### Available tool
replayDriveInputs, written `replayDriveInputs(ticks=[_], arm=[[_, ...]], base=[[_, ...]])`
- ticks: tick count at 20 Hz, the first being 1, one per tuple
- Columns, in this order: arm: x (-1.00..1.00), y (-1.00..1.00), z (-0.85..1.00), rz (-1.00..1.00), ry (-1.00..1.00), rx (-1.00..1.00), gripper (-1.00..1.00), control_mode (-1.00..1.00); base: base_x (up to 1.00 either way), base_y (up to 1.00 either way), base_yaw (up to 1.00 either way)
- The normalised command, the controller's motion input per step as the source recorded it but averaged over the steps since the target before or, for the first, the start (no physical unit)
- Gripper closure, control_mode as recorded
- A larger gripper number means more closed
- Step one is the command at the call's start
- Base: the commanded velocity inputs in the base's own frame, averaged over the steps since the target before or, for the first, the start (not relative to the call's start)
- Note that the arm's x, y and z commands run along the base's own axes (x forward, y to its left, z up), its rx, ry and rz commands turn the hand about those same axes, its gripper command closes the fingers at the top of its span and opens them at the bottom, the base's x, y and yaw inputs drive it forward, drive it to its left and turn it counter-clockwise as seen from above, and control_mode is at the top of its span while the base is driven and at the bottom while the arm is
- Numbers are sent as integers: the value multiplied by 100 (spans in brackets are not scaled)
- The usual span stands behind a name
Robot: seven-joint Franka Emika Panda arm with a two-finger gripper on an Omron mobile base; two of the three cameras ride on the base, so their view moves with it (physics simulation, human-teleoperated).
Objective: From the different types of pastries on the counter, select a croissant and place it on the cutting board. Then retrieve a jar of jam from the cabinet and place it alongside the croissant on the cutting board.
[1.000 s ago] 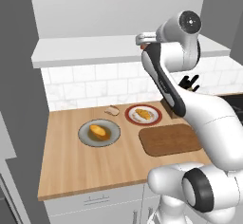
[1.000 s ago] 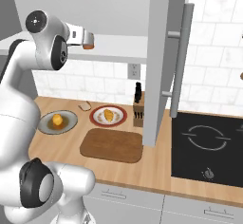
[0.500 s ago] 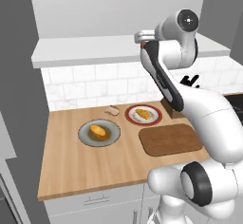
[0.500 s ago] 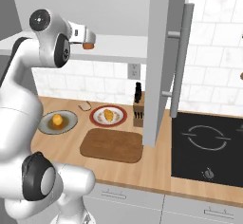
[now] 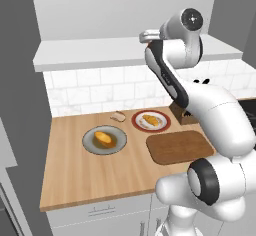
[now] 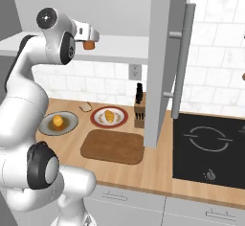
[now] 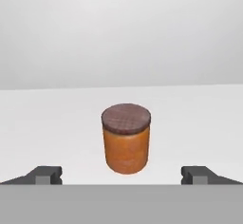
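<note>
Since a second ago the arm has reached closer to the cabinet shelf (image 6: 119,52) | end effector (image 7: 123,174) spread wide, holding nothing | jar of jam (image 7: 126,138) upright on shelf, between and just beyond fingertips (image 7: 46,174) | croissant (image 5: 150,119) on red plate (image 5: 162,125), cutting board (image 5: 180,146) bare on tabletop (image 5: 75,175)

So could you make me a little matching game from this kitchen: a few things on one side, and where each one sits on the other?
Things:
1. jar of jam
2. croissant
3. orange bun
4. cutting board

Places:
A. on the grey plate
B. on the cabinet shelf, in front of the open gripper
C. lying bare on the counter
D. on the red-rimmed plate

Pairs: 1-B, 2-D, 3-A, 4-C
</note>
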Motion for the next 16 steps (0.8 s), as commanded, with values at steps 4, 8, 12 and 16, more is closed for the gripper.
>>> replayDriveInputs(ticks=[4,8,12,16], arm=[[24,0,-10,0,0,0,-100,-100],[20,0,-16,1,0,0,-100,-100],[27,0,-12,1,0,0,-100,-100],[28,0,-9,2,0,0,-100,-100]], base=[[0,0,0],[0,0,0],[0,0,0],[0,0,0]])
